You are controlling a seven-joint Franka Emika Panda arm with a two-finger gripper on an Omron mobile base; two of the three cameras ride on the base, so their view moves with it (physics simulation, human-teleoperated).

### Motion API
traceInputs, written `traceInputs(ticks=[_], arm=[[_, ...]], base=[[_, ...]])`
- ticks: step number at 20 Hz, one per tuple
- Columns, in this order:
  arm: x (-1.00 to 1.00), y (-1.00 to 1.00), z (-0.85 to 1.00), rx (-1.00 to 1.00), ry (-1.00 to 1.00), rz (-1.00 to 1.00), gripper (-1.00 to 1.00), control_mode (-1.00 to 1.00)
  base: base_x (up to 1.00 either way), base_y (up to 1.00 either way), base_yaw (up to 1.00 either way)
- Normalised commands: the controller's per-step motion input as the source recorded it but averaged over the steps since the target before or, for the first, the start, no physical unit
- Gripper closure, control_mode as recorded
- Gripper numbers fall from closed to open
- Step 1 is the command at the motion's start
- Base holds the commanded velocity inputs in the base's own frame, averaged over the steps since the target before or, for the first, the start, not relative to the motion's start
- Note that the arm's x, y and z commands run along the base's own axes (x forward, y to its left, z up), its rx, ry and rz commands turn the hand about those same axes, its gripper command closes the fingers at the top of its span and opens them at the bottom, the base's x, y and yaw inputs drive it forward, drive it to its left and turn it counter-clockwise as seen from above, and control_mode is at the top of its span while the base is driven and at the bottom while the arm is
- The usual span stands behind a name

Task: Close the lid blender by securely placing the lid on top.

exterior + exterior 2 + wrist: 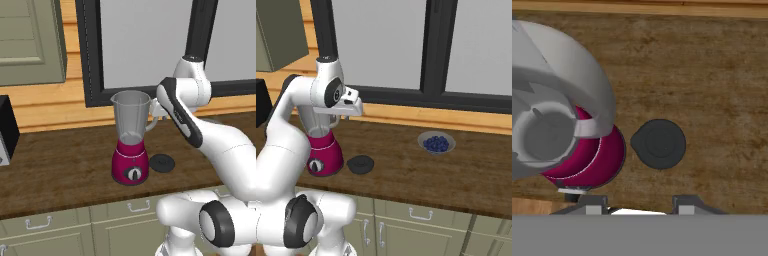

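My gripper (pixel 637 206) hangs open and empty above the lid (pixel 658 144), which lies flat on the worktop (pixel 722 90) just beside the blender (pixel 131 140), nearer the front edge. It looks light, stiff and thin (probably slick), so I'd pinch its raised centre.

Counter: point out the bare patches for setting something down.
Bare wood lies between the lid and the berry bowl, and between the black box and the blender. It is crowded where lid and blender sit close.
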Motion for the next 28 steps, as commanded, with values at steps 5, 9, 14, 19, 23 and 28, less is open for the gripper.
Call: traceInputs(ticks=[5,9,14,19,23,28], arm=[[-0.13,0.00,-0.04,0.00,-0.06,0.00,-1.00,-1.00],[-0.42,-0.27,-0.25,0.00,-0.13,0.07,-1.00,-1.00],[-0.36,-0.23,-0.31,0.00,-0.06,0.10,-1.00,-1.00],[-0.24,-0.15,-0.29,0.00,-0.02,0.08,-1.00,-1.00],[-0.12,-0.07,-0.31,0.00,-0.01,0.12,-1.00,-1.00],[-0.06,0.00,-0.29,0.00,0.00,0.10,-1.00,-1.00]], base=[[0.00,0.00,0.00],[0.00,0.00,0.00],[0.00,0.00,0.00],[0.00,0.00,0.00],[0.00,0.00,0.00],[0.00,0.00,0.00]])
